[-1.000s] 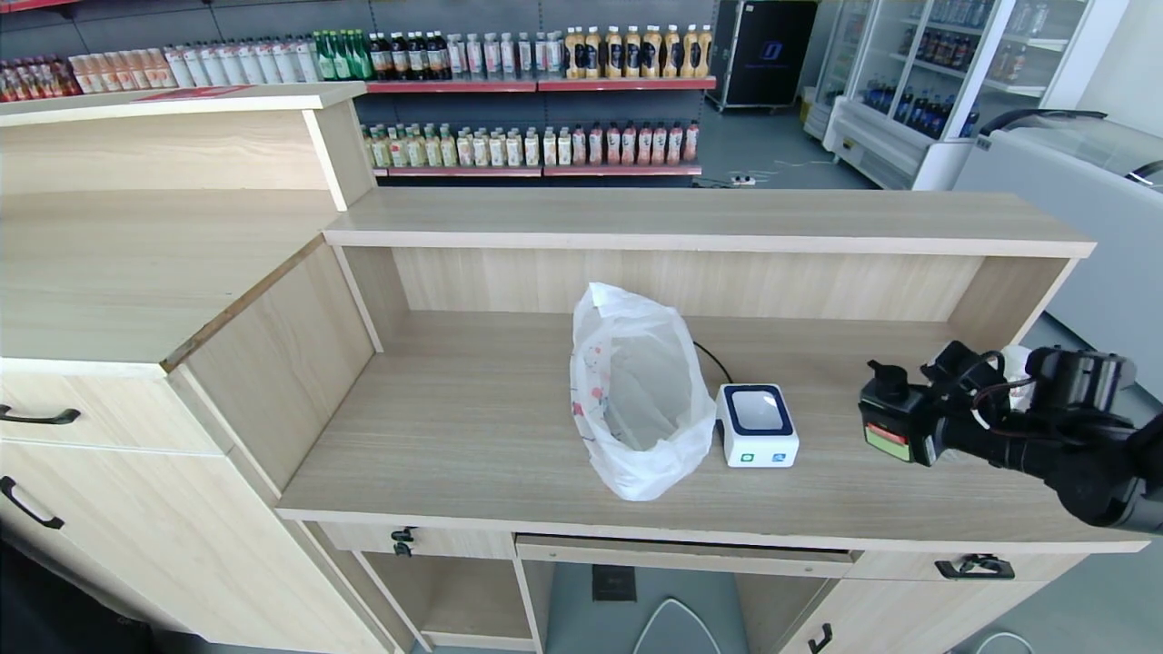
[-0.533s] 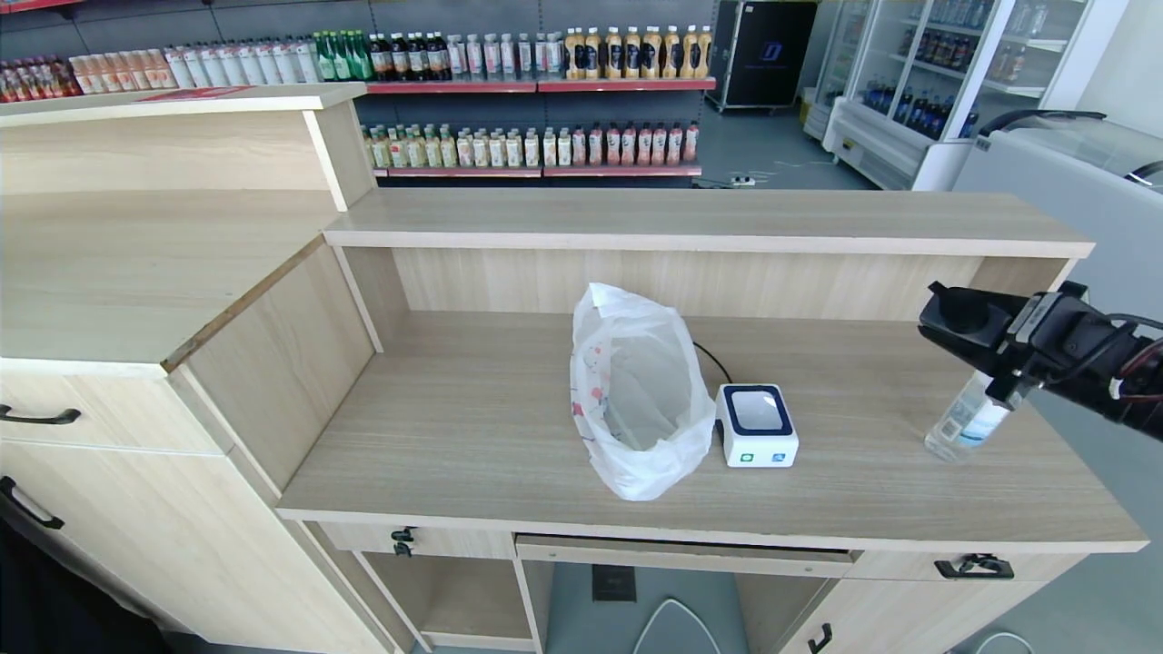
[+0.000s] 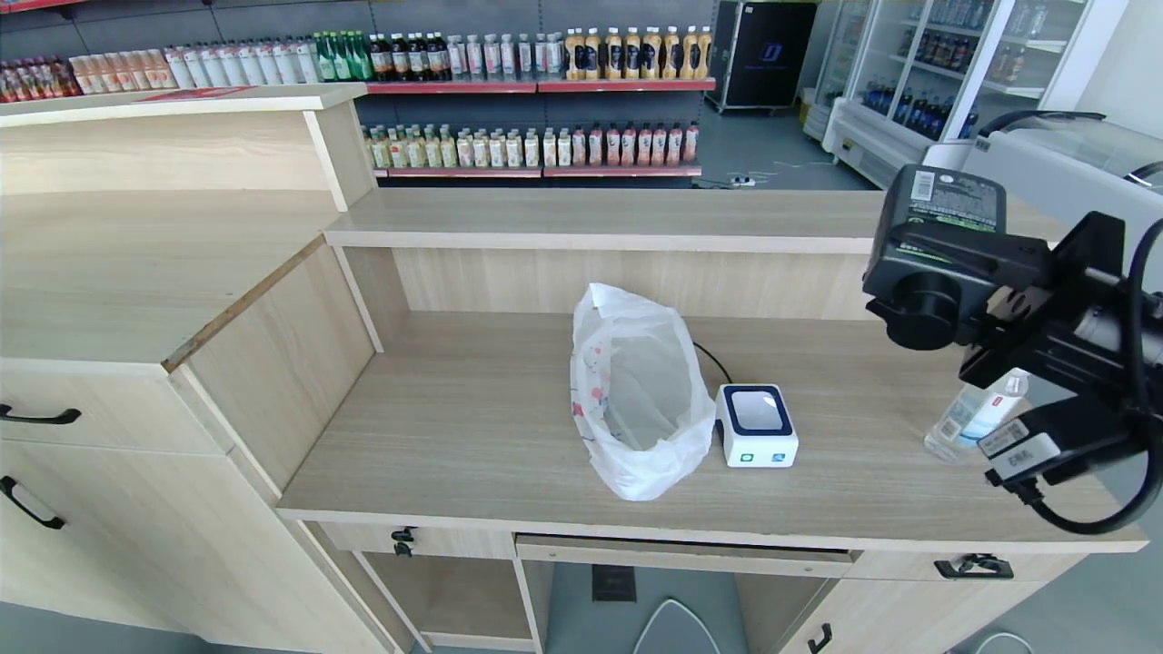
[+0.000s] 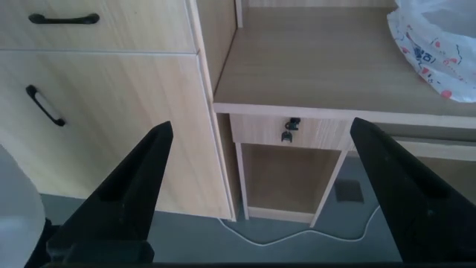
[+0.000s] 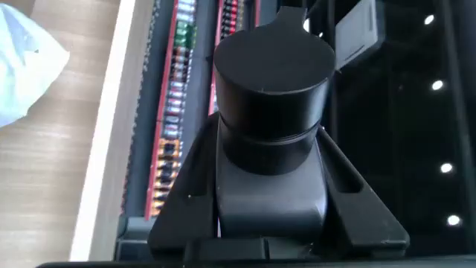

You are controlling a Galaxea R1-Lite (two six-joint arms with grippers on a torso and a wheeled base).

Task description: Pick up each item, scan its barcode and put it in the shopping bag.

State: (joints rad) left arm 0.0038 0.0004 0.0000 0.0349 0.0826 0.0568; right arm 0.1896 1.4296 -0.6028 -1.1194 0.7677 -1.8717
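Observation:
My right gripper (image 3: 977, 272) is shut on a black bottle (image 3: 940, 232) with a wide round cap, held high over the counter's right end, its white barcode label on the upturned end. In the right wrist view the black bottle (image 5: 271, 141) sits cap-outward between my right gripper's (image 5: 271, 197) fingers. A white shopping bag (image 3: 636, 391) stands open at the counter's middle, with the white barcode scanner (image 3: 757, 422) just right of it. A clear water bottle (image 3: 972, 413) stands near the right end, below that arm. My left gripper (image 4: 260, 130) hangs open and empty, above counter height in front of the counter's left cabinet.
The wooden counter (image 3: 472, 436) has a raised back ledge and a taller cabinet block on the left. A black cable runs from the scanner behind the bag. Drawers and an open cubby (image 4: 286, 182) lie under the counter. Drink shelves stand behind.
My right arm has lifted the black bottle from just above the counter's right end up and toward the head camera, turning it. The clear water bottle has not moved. The left arm stays put.

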